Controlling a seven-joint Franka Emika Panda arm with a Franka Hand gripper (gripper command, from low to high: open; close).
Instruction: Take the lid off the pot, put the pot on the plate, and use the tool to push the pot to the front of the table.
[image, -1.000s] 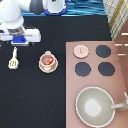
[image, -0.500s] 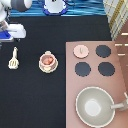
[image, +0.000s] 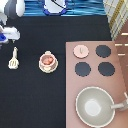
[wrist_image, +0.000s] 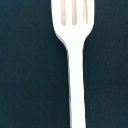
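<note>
Pincer sits at ext. view's far left edge, upper part, over the black bench; white arm body above it at top-left corner, blue block visible on the hand. It's fully open. Nothing seen in its grip.

Nearest thing: the tool, cream-white spatula, lying flat on bench just below the pincer toward ext. view's bottom, handle pointing to the top, slotted head to the bottom. Wrist view shows the same tool close up, w/ slotted head and long handle, alone on black surface.

To the right of the tool, apart from it: the pot, reddish contents showing, no lid on it, sitting on the plate, whose cream rim shows around the pot's lower side.

Further right: pinkish-brown stove panel. The lid rests on the panel's upper-left spot, knob up, beside three black burners. Large grey sink basin at panel's bottom, tap to the right.
</note>
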